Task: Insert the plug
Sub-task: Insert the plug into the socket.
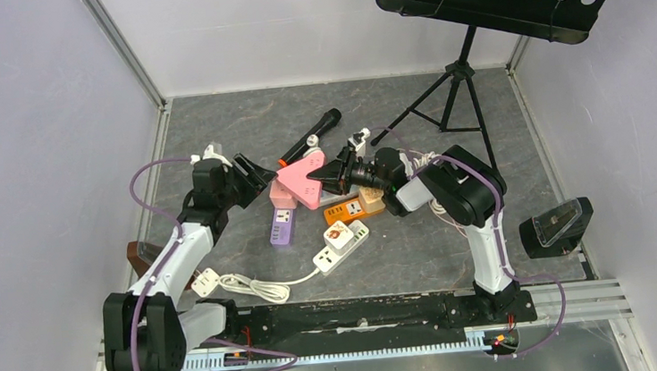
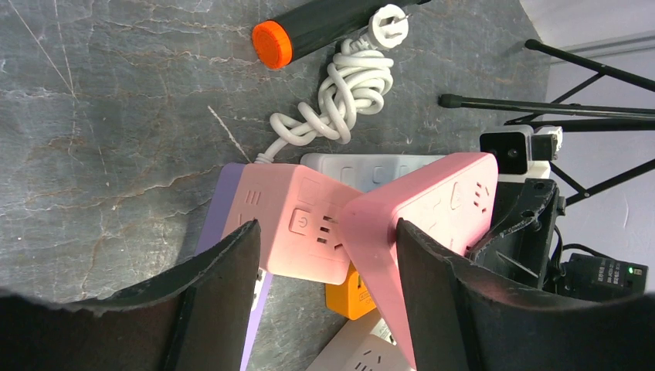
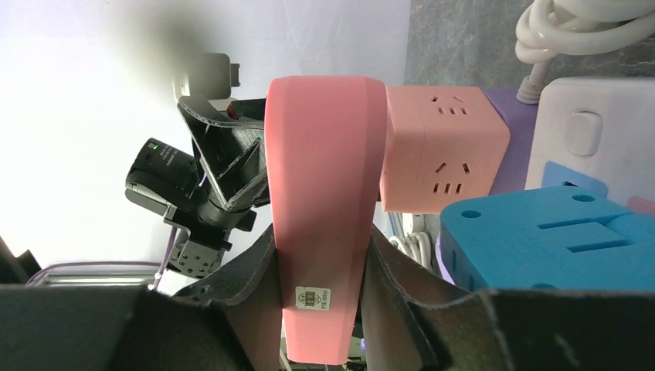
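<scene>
**Top view.** Grey marbled tabletop point(image 1: 421, 263), with a heap of socket strips at its centre. A white plug point(image 1: 205, 281) lies toward the near-left corner. It sits on the end of a loosely coiled cord point(image 1: 262, 288) that runs to the white strip point(image 1: 341, 244), and nothing touches it. The left gripper point(image 1: 260, 178) and right gripper point(image 1: 329, 176) face each other across a pink strip point(image 1: 300, 181), which is held at a tilt beside the purple strip point(image 1: 282, 225).

**Left wrist.** Jaws stand wide apart and grip nothing. A pink cube socket point(image 2: 297, 232) and the end of the pink strip sit between them. Toward the far edge, a second plug point(image 2: 386, 23) on a knotted cord lies beside an orange-capped black cylinder point(image 2: 272, 44). I cannot tell which plug the task means.

**Right wrist.** Jaws are clamped on the broad faces of the pink strip. It is smooth matte plastic with rounded edges, so it may slip or twist in the grip. A blue block point(image 3: 548, 239) lies just beside it.

**Handling (judgement).**
- Either plug should be light, rigid moulded plastic with stiff prongs.
- The cord looks springy and likely to tug the plug askew.
- Best hold: the flat sides of the plug body, behind the prongs.
</scene>
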